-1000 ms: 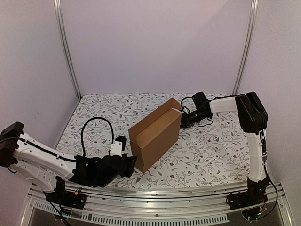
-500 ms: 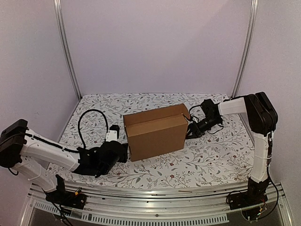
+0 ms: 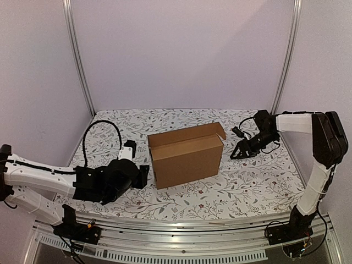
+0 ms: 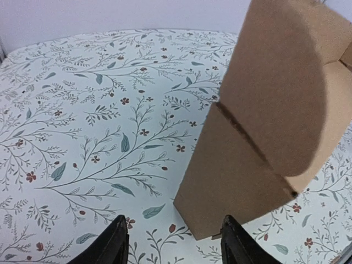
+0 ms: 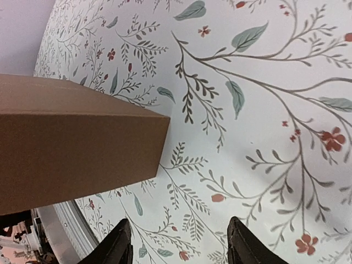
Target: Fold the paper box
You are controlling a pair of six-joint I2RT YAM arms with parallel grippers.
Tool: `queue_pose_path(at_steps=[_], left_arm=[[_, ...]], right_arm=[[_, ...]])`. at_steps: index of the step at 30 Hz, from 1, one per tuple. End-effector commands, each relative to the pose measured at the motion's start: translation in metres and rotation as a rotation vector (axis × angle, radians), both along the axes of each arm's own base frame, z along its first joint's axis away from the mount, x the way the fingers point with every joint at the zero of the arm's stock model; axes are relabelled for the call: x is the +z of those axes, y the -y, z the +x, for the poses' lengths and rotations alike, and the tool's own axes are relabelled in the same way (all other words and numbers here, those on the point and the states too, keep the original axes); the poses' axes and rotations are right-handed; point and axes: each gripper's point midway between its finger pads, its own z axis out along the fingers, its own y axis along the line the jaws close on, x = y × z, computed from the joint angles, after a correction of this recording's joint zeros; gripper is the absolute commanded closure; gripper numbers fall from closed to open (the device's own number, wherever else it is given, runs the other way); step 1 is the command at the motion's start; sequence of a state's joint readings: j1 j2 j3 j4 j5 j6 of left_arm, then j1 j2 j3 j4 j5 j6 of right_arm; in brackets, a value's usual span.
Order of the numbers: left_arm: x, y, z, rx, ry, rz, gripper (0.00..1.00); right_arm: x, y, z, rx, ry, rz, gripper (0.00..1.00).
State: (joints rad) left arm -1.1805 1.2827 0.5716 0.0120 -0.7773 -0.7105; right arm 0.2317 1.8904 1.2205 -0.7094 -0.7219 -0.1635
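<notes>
Holding nothing in the left gripper (image 4: 176, 246): two fingers (image 4: 116, 247) spread wide, with patterned table (image 4: 82, 137) and a bottom corner of the box showing between them. Pointing at the near left end of the paper box (image 4: 242, 165), close to it but not touching. Holding nothing in the right gripper (image 5: 180, 246) either, fingers (image 5: 242, 243) just as wide apart, hanging low over the table and facing the box's right end from a little way off.

Finding the paper box standing on the middle of the table, between the two grippers, one long face turned toward the arm bases. Judging it light and hollow, so likely sliding or tipping under a one-sided push; stiff across its panels but bending readily at the scored creases. Expecting fair grip on bare cardboard, while risking crushed edges under a hard pinch. Looking for holds on free edges rather than flat faces, those being too broad for either gripper to span: the rounded flap (image 4: 275, 88) at the left end, and the raised flap (image 3: 218, 131) at the right rear corner. Favouring a brace on one end while working the other.

Seeing the top not fully closed along the rear in the overhead view. Being unable to tell whether anything lies inside, the interior being hidden from all three cameras.
</notes>
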Motion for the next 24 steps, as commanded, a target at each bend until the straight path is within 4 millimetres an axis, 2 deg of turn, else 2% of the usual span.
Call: queue_pose_path(at_steps=[1,2,4,5,6,7,8,9,10,13,15,17,21,24], left_arm=[[0.044,-0.006,-0.022,-0.025,-0.002,0.032,0.42],[0.057,-0.004,-0.026,-0.037,0.001,0.040,0.42],[0.081,0.004,-0.031,-0.066,0.013,0.045,0.41],[0.093,0.008,-0.033,-0.079,0.019,0.045,0.40],[0.104,0.015,-0.035,-0.099,0.021,0.048,0.40],[0.113,0.021,-0.036,-0.113,0.022,0.054,0.40],[0.121,0.026,-0.036,-0.115,0.019,0.060,0.40],[0.129,0.029,-0.036,-0.108,0.015,0.063,0.40],[0.134,0.032,-0.035,-0.097,0.008,0.067,0.40],[0.150,0.027,-0.029,0.007,-0.021,0.091,0.41],[0.159,0.025,-0.027,0.069,-0.045,0.096,0.43],[0.162,0.027,-0.024,0.101,-0.080,0.100,0.45],[0.155,0.033,-0.022,0.146,-0.143,0.104,0.48],[0.141,0.032,-0.020,0.175,-0.215,0.107,0.52]], right_arm=[[0.056,0.049,0.014,-0.075,0.251,-0.170,0.38],[0.070,0.056,0.018,-0.090,0.308,-0.203,0.36],[0.119,0.065,0.023,-0.116,0.485,-0.226,0.32],[0.136,0.067,0.026,-0.124,0.559,-0.230,0.29],[0.160,0.068,0.029,-0.141,0.652,-0.218,0.24],[0.178,0.070,0.032,-0.175,0.709,-0.207,0.07],[0.197,0.071,0.034,-0.240,0.726,-0.169,0.02],[0.208,0.065,0.033,-0.247,0.714,-0.115,0.01],[0.216,0.054,0.029,-0.212,0.687,-0.043,0.01],[0.222,0.031,0.023,-0.093,0.639,0.071,0.01],[0.224,0.023,0.022,-0.078,0.651,0.041,0.02],[0.224,0.021,0.019,-0.071,0.679,-0.034,0.11],[0.236,0.018,0.013,-0.054,0.756,-0.107,0.30],[0.245,0.015,0.007,-0.054,0.774,-0.074,0.34]])
